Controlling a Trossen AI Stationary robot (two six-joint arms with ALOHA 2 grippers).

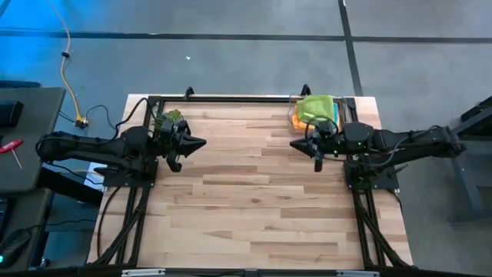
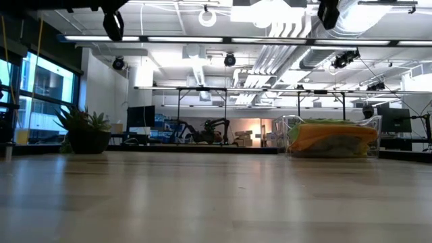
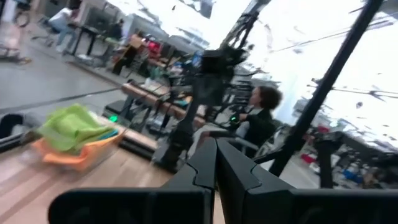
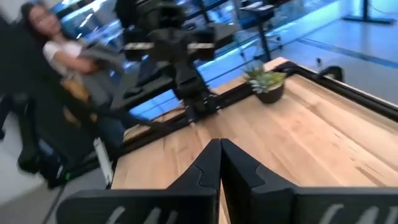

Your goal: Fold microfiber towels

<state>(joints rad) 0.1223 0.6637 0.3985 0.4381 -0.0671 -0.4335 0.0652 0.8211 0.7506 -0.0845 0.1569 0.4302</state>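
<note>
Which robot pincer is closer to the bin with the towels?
The right pincer. It hovers shut just beside the clear bin of towels at the table's far right corner. The left pincer is across the table, near the little plant.

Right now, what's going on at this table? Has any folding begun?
Not yet. The towels sit piled in the clear bin at the table's far right corner, lime green on top, orange beneath. The left gripper and right gripper hang shut and empty over the bare wood, facing each other. A small potted plant stands at the far left.

overhead looks straight down; low view level across the same table [image 1: 254,192].
</note>
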